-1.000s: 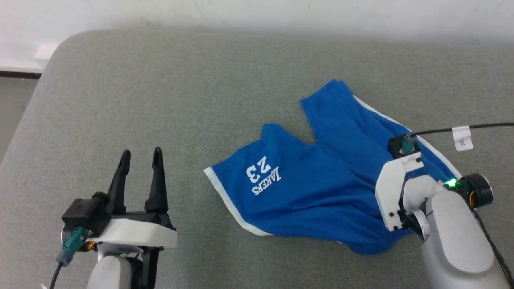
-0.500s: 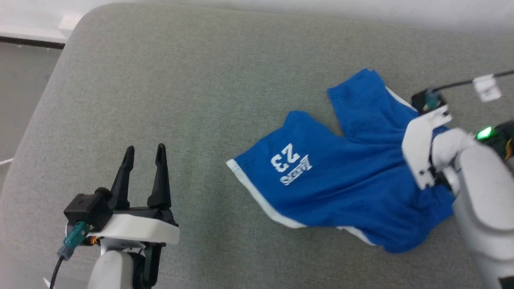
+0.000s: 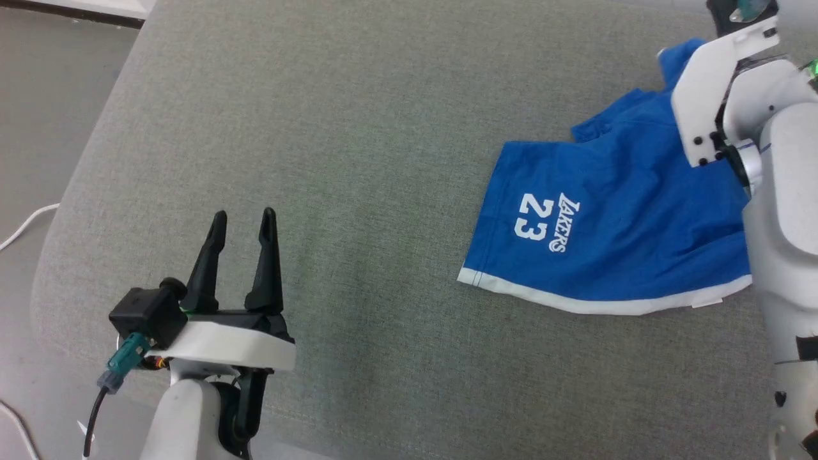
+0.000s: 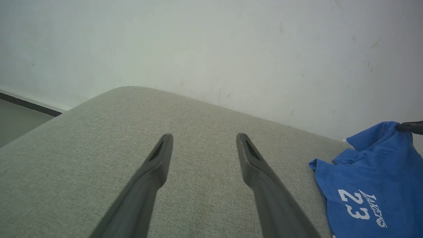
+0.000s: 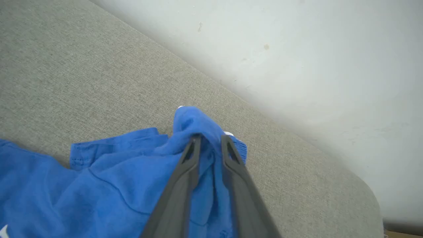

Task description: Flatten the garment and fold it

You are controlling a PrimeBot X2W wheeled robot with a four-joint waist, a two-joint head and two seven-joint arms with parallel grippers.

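Looking down from the head view, you have one pair of shorts [image 3: 613, 236] on the grey pad [image 3: 358, 128], over on your right side. They are blue, with a single white print, "23 LAKERS", and one white hem band along the near edge. Your two grippers stand well apart. Your right gripper [image 5: 210, 138] has its two fingers drawn narrow on a bunch of blue cloth at the far edge of the shorts. That bunch is lifted into a peak while the rest lies on the pad. Your left gripper [image 3: 243, 217] hovers over the pad at your left, its two fingers spread wide, clear of the shorts. One white cable [image 3: 25, 223] lies on the floor past the pad's left edge.
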